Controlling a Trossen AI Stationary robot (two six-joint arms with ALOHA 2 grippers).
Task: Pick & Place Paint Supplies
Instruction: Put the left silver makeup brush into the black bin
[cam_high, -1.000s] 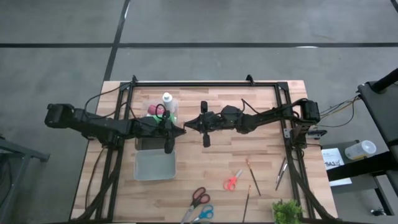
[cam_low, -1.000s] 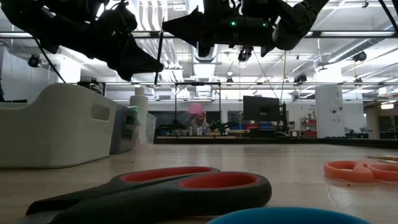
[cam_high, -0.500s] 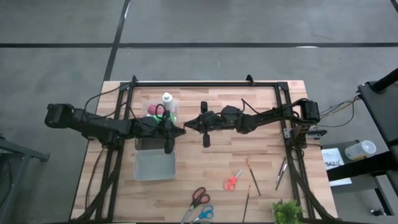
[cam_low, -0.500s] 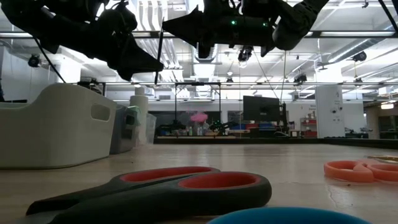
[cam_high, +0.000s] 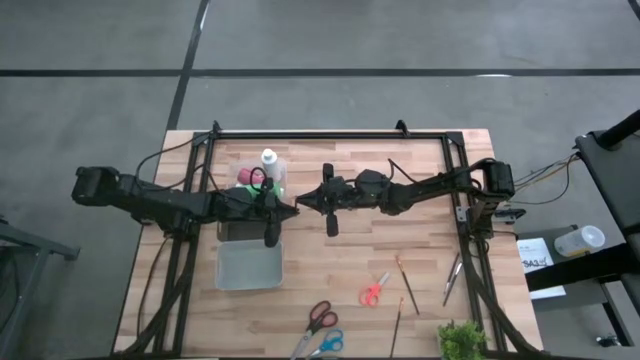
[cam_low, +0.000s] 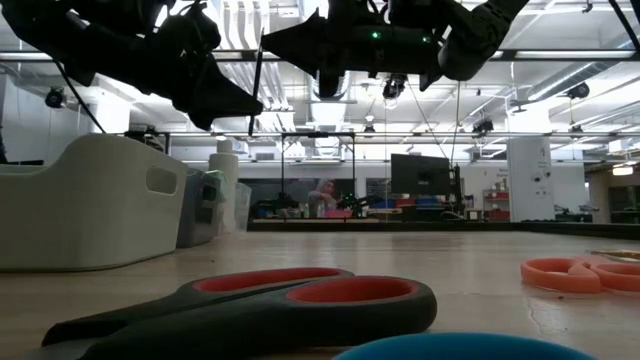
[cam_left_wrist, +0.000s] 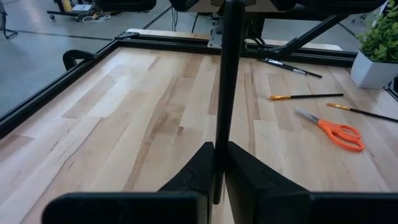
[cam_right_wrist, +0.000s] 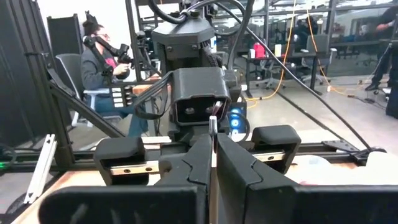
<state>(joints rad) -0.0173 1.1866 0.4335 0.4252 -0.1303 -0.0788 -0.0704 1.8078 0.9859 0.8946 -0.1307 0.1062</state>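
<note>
My left gripper (cam_high: 291, 210) and right gripper (cam_high: 303, 203) meet tip to tip above the table's middle, both shut on one thin, dark-looking brush (cam_low: 257, 85). The brush stands nearly upright in the air. In the low view the right gripper (cam_low: 268, 42) is higher on it and the left gripper (cam_low: 250, 103) lower. The white-capped bottle (cam_high: 268, 158), the red bottle (cam_high: 245, 178) and the green bottle (cam_high: 281, 186) stand together under the left arm. More brushes (cam_high: 405, 272) lie flat on the table's right near part. My left gripper (cam_left_wrist: 217, 158) pinches the brush's shaft (cam_left_wrist: 219, 134) between its two fingers, which lie across it and come level from the table's left. The brush is lifted clear. My right gripper (cam_right_wrist: 212, 149) pinches the shaft (cam_right_wrist: 212, 127) higher up, coming level from the table's right.
A pale bin (cam_high: 248, 265) sits near the left arm, on its near side. Orange scissors (cam_high: 375, 290), red-and-black scissors (cam_high: 320, 318) and blue scissors (cam_high: 328, 343) lie toward the near edge. A small plant (cam_high: 460, 340) stands at the near right corner. A black frame (cam_high: 330, 134) rims the table.
</note>
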